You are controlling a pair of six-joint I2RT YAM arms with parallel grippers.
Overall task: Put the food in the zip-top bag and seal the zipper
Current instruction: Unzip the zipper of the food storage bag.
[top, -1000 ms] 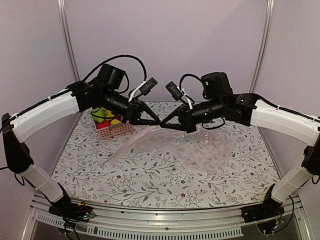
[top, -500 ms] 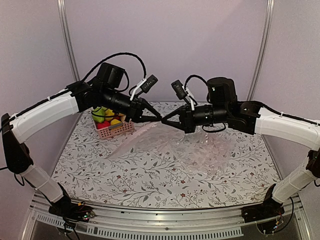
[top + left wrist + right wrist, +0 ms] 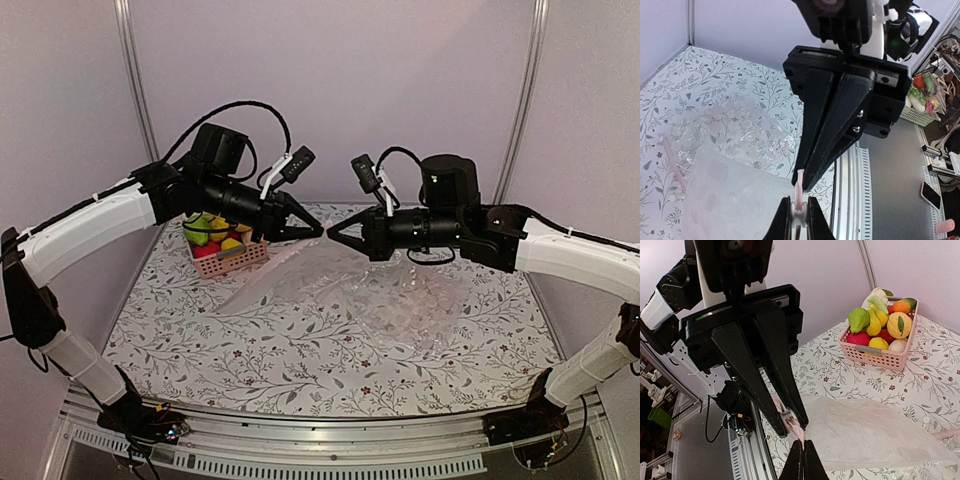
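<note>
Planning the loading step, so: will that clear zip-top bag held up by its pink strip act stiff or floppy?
Probably floppy: the zip-top bag drapes from the zipper onto the table. Likely light, since the left gripper and right gripper carry it by fingertip pinches. Smooth film may slip.

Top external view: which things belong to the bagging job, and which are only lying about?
Job: food; zip-top bag; zipper, pinched by left gripper and right gripper.
Lying about: pink basket, holding the food; crinkled bag.
</note>
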